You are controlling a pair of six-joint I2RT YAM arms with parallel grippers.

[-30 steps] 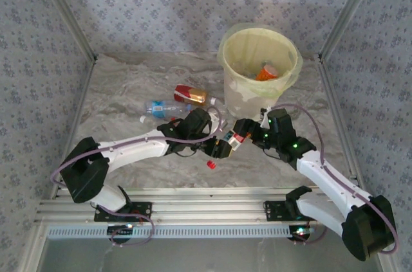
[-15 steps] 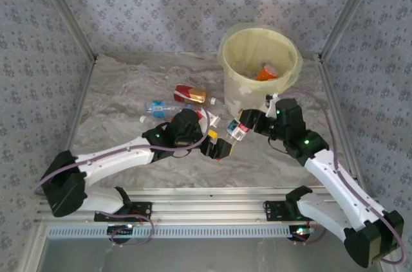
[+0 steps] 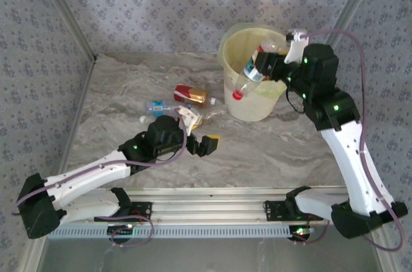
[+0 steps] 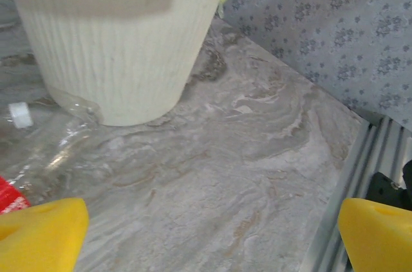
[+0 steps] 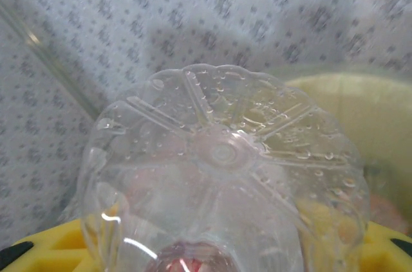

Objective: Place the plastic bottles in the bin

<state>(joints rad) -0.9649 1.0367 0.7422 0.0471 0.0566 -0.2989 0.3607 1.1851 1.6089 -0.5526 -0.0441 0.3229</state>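
We see the bin, a cream-white ribbed bucket lined with a pale yellow-green bag, standing at the far right of the marble-patterned table. The right gripper is raised to the bin's mouth and clamped on a clear plastic bottle. The bottle tilts with its red cap pointing down and to the left, over the near-left part of the rim. From the right wrist we look straight at the bottle's ribbed clear base, with the yellow pads on either side of it and the bag's rim behind it. The arm and the held bottle cover much of the opening, so we cannot tell what lies inside the bin. The left gripper sits well above the table with its jaws spread wide and nothing between them. Its wrist view shows bare marble between the two yellow fingertips. On the table left of the bin lie a red-labelled bottle and a blue-labelled clear bottle. A crushed clear bottle with a red label rests against the foot of the bin.
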